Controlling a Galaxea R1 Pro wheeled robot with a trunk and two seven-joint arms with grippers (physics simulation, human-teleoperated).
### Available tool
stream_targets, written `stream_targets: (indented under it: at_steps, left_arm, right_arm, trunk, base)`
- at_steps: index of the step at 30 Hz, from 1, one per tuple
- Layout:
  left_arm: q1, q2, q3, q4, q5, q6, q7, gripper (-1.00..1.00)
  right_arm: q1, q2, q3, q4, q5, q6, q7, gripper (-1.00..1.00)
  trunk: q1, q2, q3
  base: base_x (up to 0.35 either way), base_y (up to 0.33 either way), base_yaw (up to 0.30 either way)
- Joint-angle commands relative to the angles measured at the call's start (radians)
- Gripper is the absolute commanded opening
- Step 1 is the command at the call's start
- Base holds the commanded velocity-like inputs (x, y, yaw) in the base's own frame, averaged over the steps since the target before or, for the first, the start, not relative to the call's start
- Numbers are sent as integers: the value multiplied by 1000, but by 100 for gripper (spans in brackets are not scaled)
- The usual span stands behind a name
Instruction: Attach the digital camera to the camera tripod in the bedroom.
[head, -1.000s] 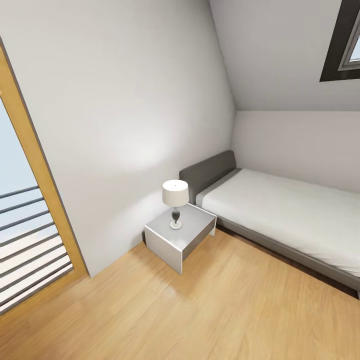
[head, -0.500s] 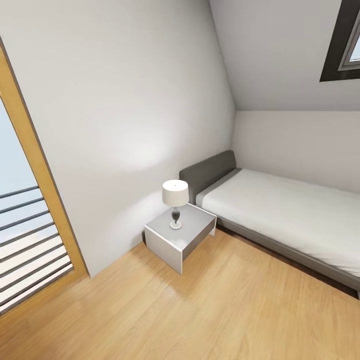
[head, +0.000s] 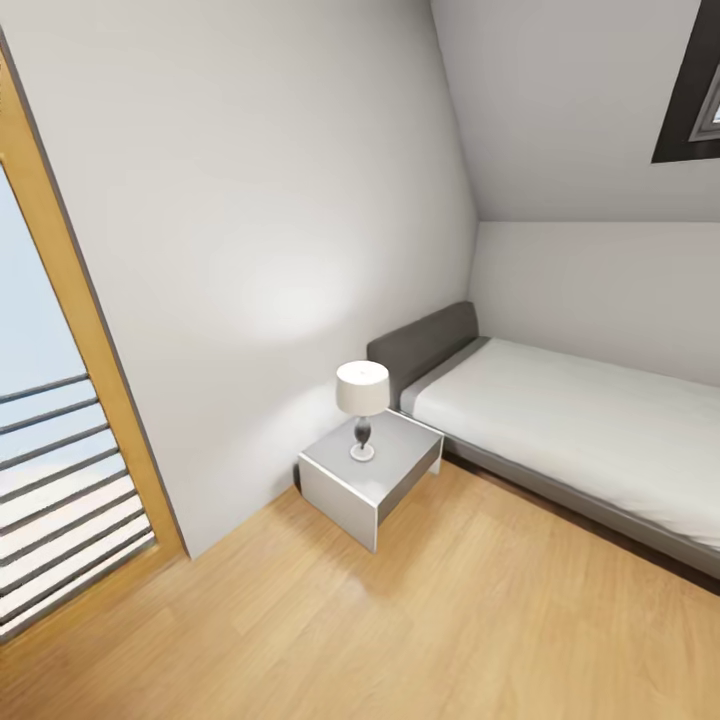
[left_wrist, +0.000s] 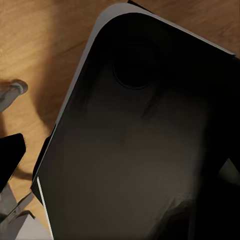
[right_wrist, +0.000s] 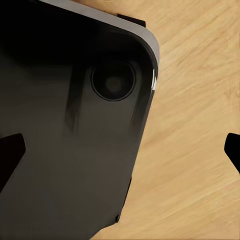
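**Facing the bedroom corner**

You are looking at the bed (head: 560, 420); beside its headboard a nightstand (head: 372, 472) is carrying a lamp (head: 362, 400). Both wrist views are showing dark robot body (right_wrist: 65, 150) over wood floor (right_wrist: 195, 150). Whether either pincer is clenched, you cannot tell.

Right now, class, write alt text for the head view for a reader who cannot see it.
A bedroom corner: a grey bed with a white mattress along the far wall, beside it a white nightstand carrying a small lamp. Light wood floor; a wood-framed glass door at left.
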Motion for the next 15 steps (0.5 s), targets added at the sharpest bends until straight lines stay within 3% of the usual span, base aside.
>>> stream_targets:
  at_steps: [1,15]
  left_arm:
    - [0,0,1,-1,2,-1,1,100]
    - [0,0,1,-1,2,-1,1,100]
  right_arm:
    - [0,0,1,0,6,0,-1,100]
    - [0,0,1,0,6,0,-1,100]
  trunk:
    - [0,0,-1]
    - [0,0,-1]
  base:
    - [61,167,0]
    - [15,43,0]
